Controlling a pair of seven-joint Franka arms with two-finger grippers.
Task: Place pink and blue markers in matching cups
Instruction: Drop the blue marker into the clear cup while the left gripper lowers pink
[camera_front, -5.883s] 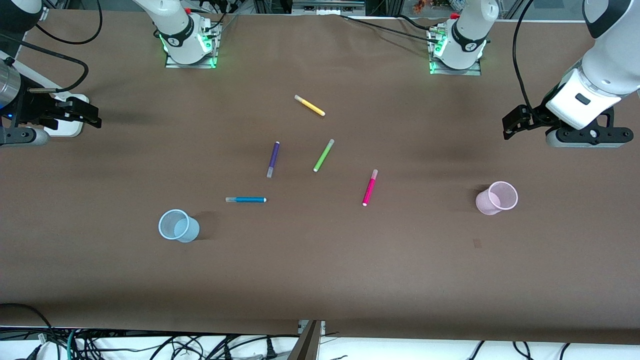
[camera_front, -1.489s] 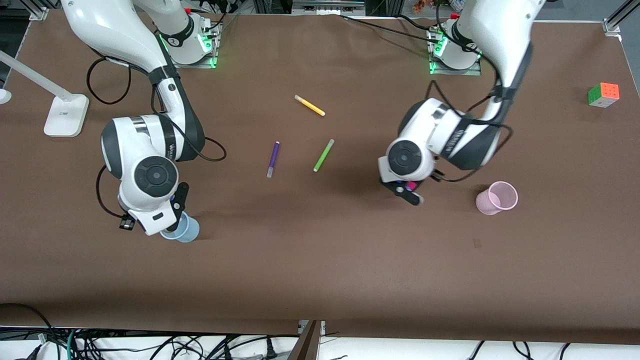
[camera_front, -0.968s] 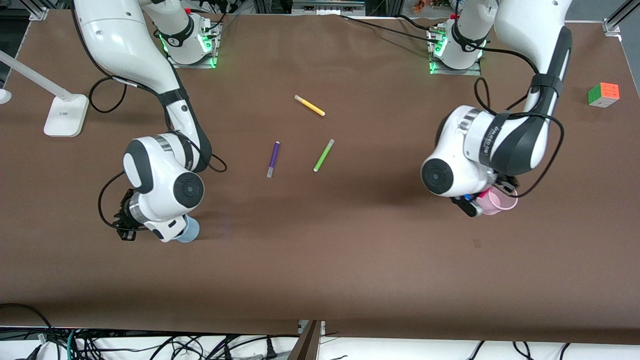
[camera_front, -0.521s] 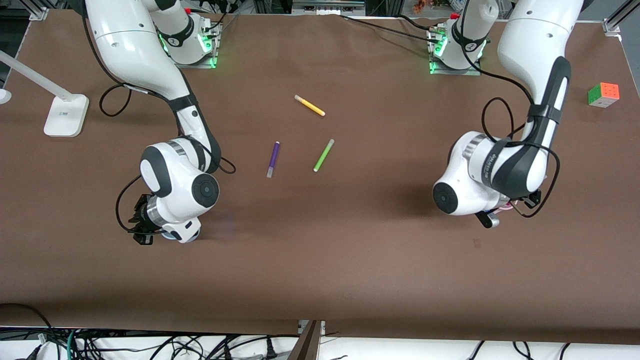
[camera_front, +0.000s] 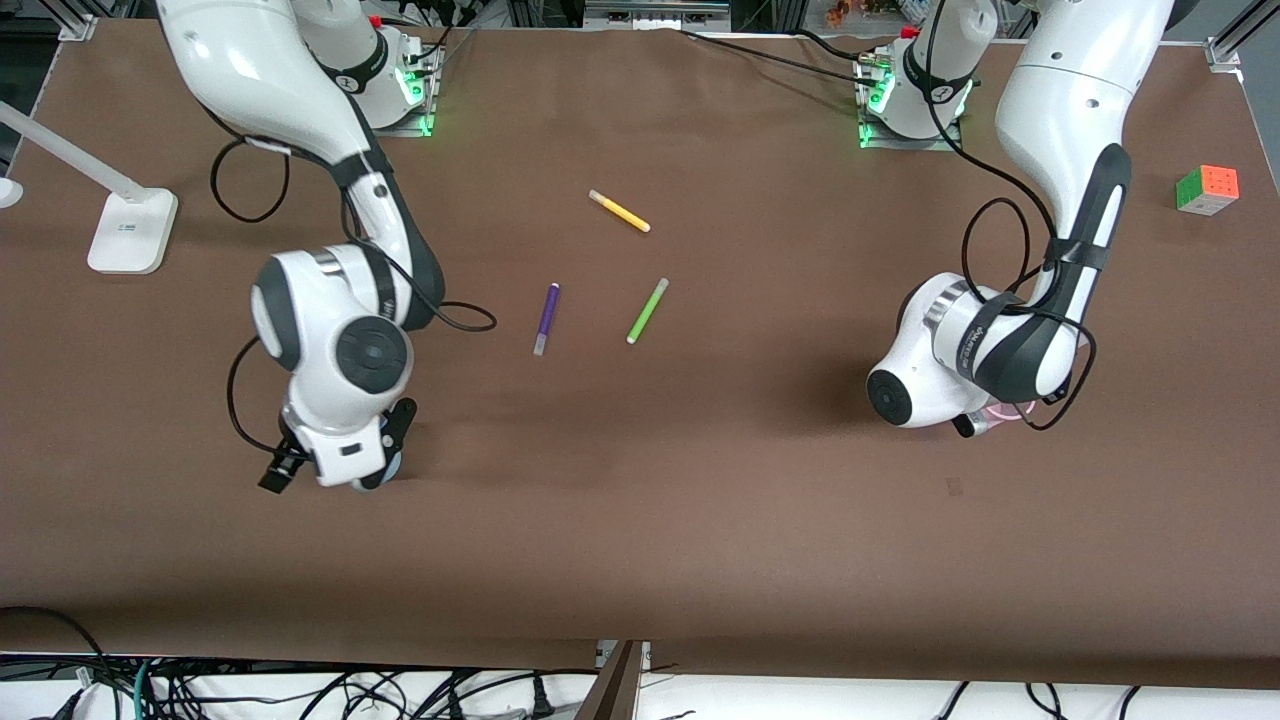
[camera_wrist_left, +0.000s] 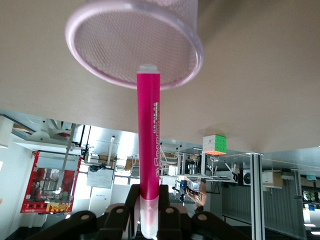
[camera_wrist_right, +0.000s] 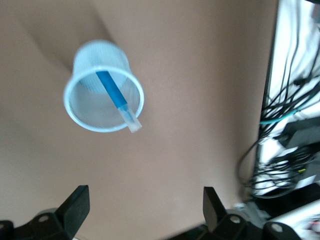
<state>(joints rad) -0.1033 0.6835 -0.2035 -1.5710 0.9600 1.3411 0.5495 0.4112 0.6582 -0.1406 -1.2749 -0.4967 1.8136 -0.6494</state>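
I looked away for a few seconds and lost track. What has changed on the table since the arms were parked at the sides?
Both arms reached in and lifted their markers off the table. The right gripper has let go: the blue marker now leans in the blue cup, fingers open above it. The left gripper carried the pink marker to over the pink cup and still holds it. Purple, green and yellow pens, both cups and the cube stayed put.
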